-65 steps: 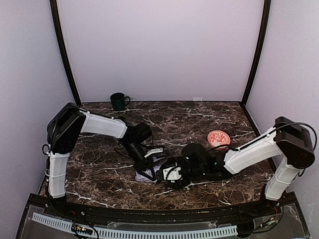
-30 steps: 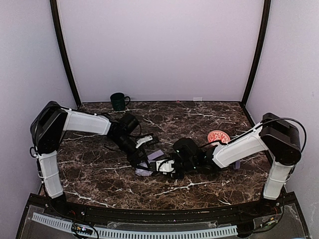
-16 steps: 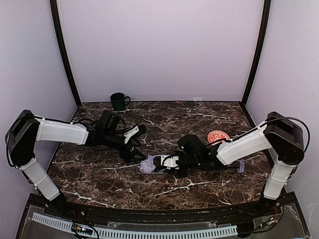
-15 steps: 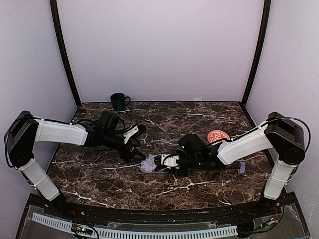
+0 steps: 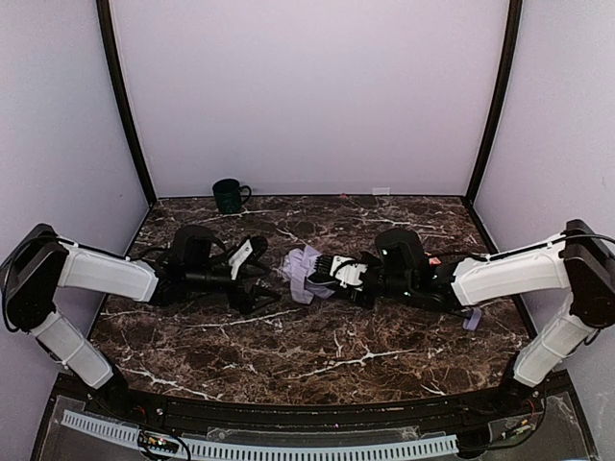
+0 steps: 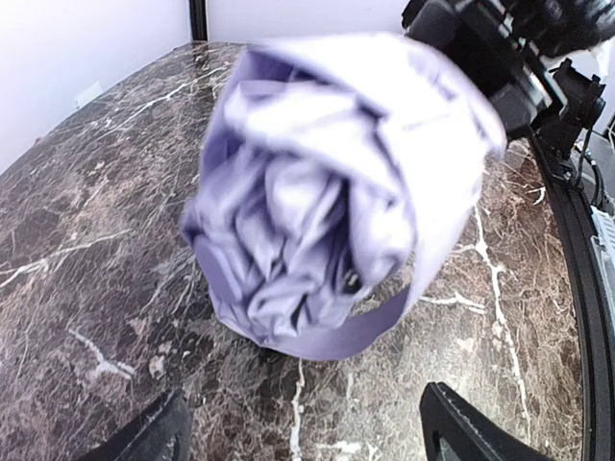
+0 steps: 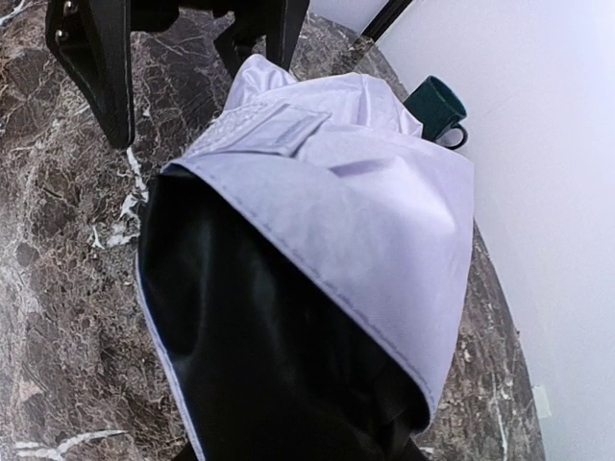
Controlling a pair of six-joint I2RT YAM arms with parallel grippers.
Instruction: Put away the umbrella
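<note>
The umbrella [image 5: 303, 270] is a bunched roll of pale lavender fabric held off the table at its centre. My right gripper [image 5: 333, 270] is shut on it from the right, its fingers buried under the fabric and black lining [image 7: 259, 327] in the right wrist view. A small lavender handle [image 5: 470, 319] shows by the right forearm. My left gripper [image 5: 264, 280] stands open just left of the roll, touching nothing. In the left wrist view the roll's end [image 6: 327, 182] faces me above my open left gripper [image 6: 307, 442], its fingertips [image 6: 163, 437] spread wide.
A dark green mug [image 5: 229, 195] stands at the back left by the wall, also in the right wrist view [image 7: 437, 106]. The dark marble table [image 5: 317, 365] is enclosed by pale walls on three sides. The right arm's black wrist [image 6: 500, 58] lies to the right of the roll.
The right arm has carried the umbrella roll from the near middle up and back to the table's centre. The left gripper has moved up and back, opening wider and facing the roll's end.
</note>
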